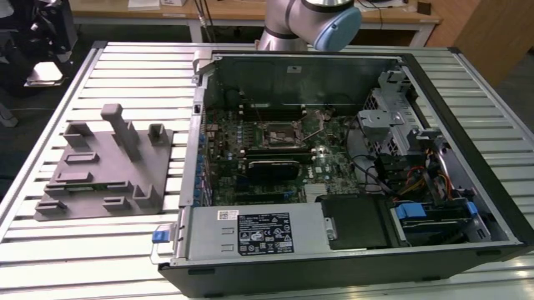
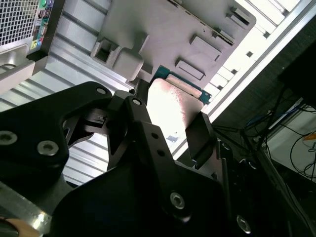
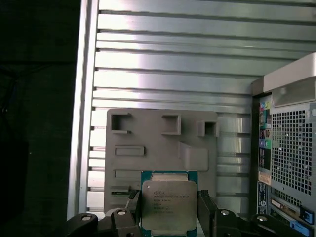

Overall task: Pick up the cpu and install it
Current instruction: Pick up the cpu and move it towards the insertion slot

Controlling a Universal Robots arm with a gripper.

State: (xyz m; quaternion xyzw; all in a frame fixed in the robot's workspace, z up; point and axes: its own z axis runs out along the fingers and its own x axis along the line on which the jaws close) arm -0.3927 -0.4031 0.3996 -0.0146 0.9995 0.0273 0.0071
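Cpu [image 3: 169,207], one square chip with a silvery top plate and green rim, was clamped between the two dark fingers [image 3: 205,207] of the single pincer [image 3: 169,200]. Its near edge was cut off in the first wrist view, and glare washed out its plate in the second wrist view. One grey tray [image 3: 163,143] with raised posts lay beyond it on the slatted tabletop [image 3: 173,74]. Beside the tray stood one computer case [image 3: 291,148], showing its perforated panel. The exterior view showed the case's open inside, one dark socket [image 1: 279,132], and one arm [image 1: 304,22] cut off at the frame edge.
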